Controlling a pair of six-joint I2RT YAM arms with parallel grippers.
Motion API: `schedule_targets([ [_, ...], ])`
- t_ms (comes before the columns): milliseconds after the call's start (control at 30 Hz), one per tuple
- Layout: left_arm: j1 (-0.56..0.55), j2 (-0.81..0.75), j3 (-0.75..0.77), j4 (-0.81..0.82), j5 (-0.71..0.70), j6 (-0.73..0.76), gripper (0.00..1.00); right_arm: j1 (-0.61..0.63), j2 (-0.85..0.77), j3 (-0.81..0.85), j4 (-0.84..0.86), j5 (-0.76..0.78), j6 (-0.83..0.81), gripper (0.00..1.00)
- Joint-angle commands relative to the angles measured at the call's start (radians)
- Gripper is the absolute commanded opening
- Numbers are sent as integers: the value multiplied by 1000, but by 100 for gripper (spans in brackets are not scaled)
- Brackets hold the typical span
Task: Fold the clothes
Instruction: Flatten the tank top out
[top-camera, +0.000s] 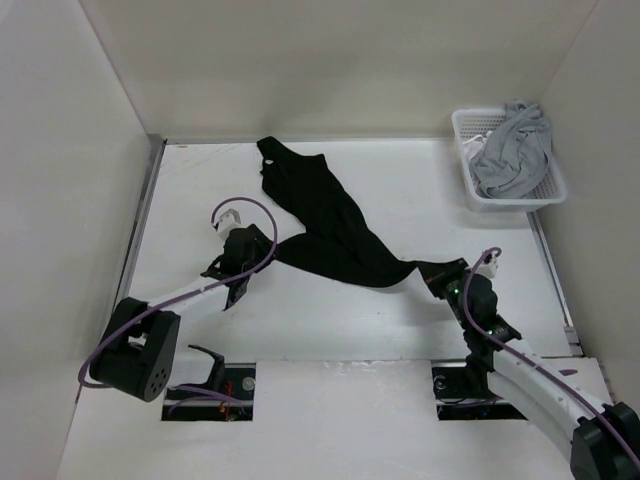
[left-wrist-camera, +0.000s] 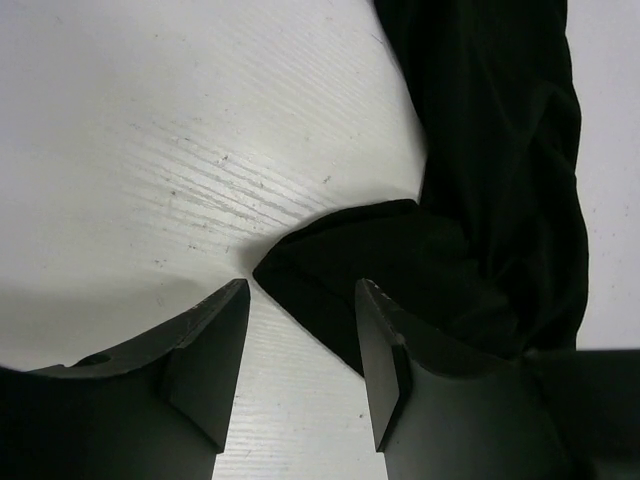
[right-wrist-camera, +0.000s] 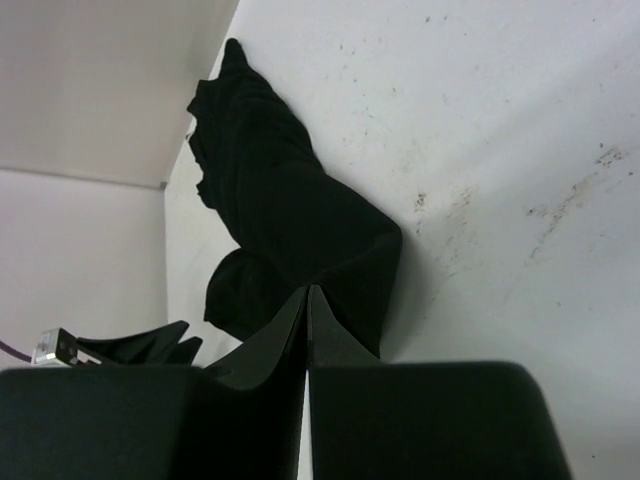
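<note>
1. Two grippers are working one black shirt (top-camera: 330, 225), and we are judging this to be the spreading-out step. The cloth is not yet flat, so no fold can begin.
2. We are seeing the shirt lying on the white table (top-camera: 400, 180) as a long twisted band. It is running from the far middle toward the near right, with a lobe reaching toward the left arm.
3. The left gripper (left-wrist-camera: 302, 290) is hanging low over the table with its fingers well apart. A pointed corner of the shirt is lying just in front of the gap, unpinched.
4. The right gripper (right-wrist-camera: 308, 290) is showing its fingers pressed together. The band's near end is tapering into them, so we are reading this as a pinch on the fabric's edge.
5. Next, we are expecting the left fingers to need to slide around that corner and close. Both arms would then draw apart to open the cloth.
6. The fabric is looking thin, limp and matte, bunching into soft ropey creases. The tabletop is looking hard, finely grained and scuffed.
7. A white slotted basket (top-camera: 465, 130) holding a grey garment (top-camera: 510, 150) is sitting well apart at the far right.
</note>
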Motion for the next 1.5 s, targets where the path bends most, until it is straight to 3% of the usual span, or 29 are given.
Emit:
schedule_targets([
  [0, 10, 10, 31, 70, 2, 20, 46, -27, 0, 3, 60, -50, -41, 4],
  [400, 45, 199, 97, 160, 118, 42, 42, -92, 20, -30, 119, -144, -70, 4],
  [500, 37, 205, 87, 191, 134, 37, 31, -101, 15, -43, 119, -147, -70, 4],
  [567, 36, 187, 70, 193, 135, 31, 17, -106, 6, -46, 105, -146, -70, 4],
  [667, 47, 89, 27, 173, 140, 5, 6, -119, -3, -40, 48, -144, -66, 4],
  [767, 54, -128, -28, 64, 137, -6, 6, -120, -14, 0, -97, -130, -59, 6],
  [900, 73, -409, -97, -154, 102, -4, 7, -66, -45, 77, -349, -26, -67, 33],
  [1033, 86, -532, -168, -225, 109, -27, 8, 46, -88, 134, -496, 138, -112, 54],
  [1133, 88, -528, -193, -220, 120, -35, 8, 115, -11, 189, -504, 157, -130, 56],
  [1300, 90, -520, -210, -197, 131, -37, 8, 221, 236, 311, -512, 65, -236, 51],
  [1467, 111, -543, -211, -194, 144, -17, 9, 304, 299, 348, -559, 37, -248, 51],
])
